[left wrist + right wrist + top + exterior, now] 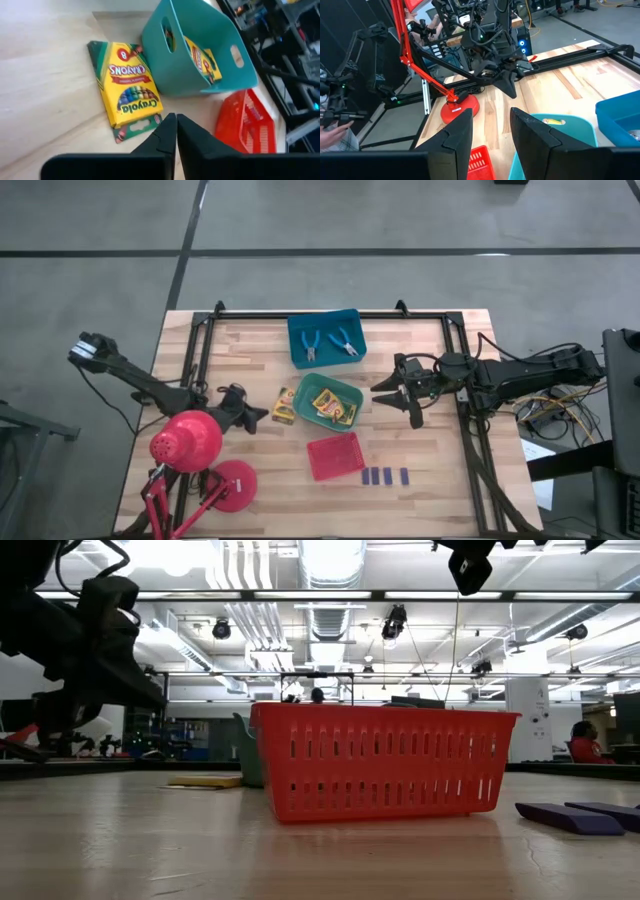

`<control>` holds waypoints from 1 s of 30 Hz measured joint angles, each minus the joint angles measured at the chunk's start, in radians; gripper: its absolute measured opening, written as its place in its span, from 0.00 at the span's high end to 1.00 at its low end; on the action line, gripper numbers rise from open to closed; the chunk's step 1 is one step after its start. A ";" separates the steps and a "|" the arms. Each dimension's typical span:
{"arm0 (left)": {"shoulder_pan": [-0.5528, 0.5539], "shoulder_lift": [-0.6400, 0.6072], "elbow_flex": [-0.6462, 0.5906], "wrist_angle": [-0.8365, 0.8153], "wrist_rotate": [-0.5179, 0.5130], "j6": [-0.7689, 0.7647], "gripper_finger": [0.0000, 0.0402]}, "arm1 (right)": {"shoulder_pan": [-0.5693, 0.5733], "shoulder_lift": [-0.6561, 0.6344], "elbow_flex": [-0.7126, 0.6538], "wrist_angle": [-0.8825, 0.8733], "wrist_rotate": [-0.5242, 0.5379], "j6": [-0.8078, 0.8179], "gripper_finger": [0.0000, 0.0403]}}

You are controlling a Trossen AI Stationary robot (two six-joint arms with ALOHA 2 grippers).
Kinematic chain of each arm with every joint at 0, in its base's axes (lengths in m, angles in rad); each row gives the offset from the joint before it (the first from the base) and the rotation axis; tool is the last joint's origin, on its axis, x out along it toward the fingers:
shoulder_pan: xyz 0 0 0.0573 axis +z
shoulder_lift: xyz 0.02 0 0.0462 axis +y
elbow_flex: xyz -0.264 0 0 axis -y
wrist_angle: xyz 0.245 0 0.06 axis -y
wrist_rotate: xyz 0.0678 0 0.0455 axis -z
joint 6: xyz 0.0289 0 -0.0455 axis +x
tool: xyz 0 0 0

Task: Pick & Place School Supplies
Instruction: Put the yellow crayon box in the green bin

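Observation:
Two blue-handled tools (327,343) lie in the blue tray (296,350) at the far middle. Crayon boxes (333,407) lie in the green tray (308,392); one shows inside it in the left wrist view (202,62). Another crayon box (284,406) (131,90) lies flat on the table left of that tray. Four dark purple blocks (387,476) (568,817) lie in a row near the front. My left gripper (258,418) (173,134) is shut and empty, just left of the loose crayon box. My right gripper (394,397) (490,126) is open and empty, raised to the right of the green tray.
A red tray (335,456) (385,772) stands near the front middle, left of the blocks. A red desk lamp (188,442) with its round base (232,485) stands at the near left, close beside my left arm. A black frame (330,313) borders the tabletop.

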 joint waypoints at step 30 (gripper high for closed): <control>0.155 0.322 0.005 0.320 0.104 0.400 0.56 | 0.000 0.000 0.000 0.000 0.000 0.000 0.69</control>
